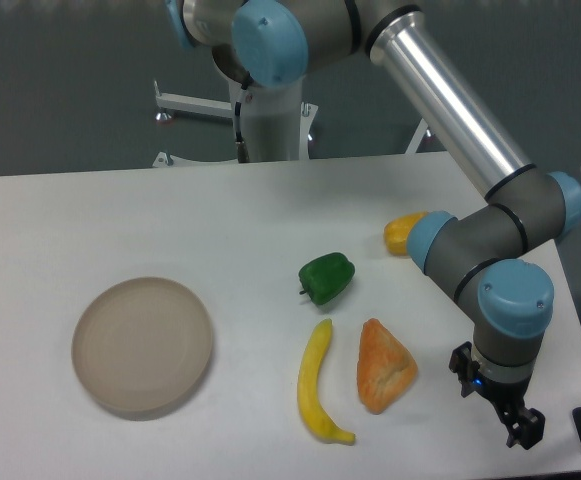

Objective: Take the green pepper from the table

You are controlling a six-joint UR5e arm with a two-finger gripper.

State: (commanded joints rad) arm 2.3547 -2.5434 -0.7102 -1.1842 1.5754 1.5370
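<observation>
The green pepper (327, 277) is small, glossy and dark green. It lies on its side on the white table (120, 220) near the middle, with its stem pointing left. My gripper (497, 400) hangs low over the table's front right corner, well to the right of the pepper and nearer the camera. Its two dark fingers stand apart with nothing between them.
A yellow banana (317, 385) lies just in front of the pepper, and an orange wedge-shaped fruit (383, 378) lies to the banana's right. A yellow-orange pepper (403, 233) is partly hidden behind my forearm. A round beige plate (143, 345) sits at the front left.
</observation>
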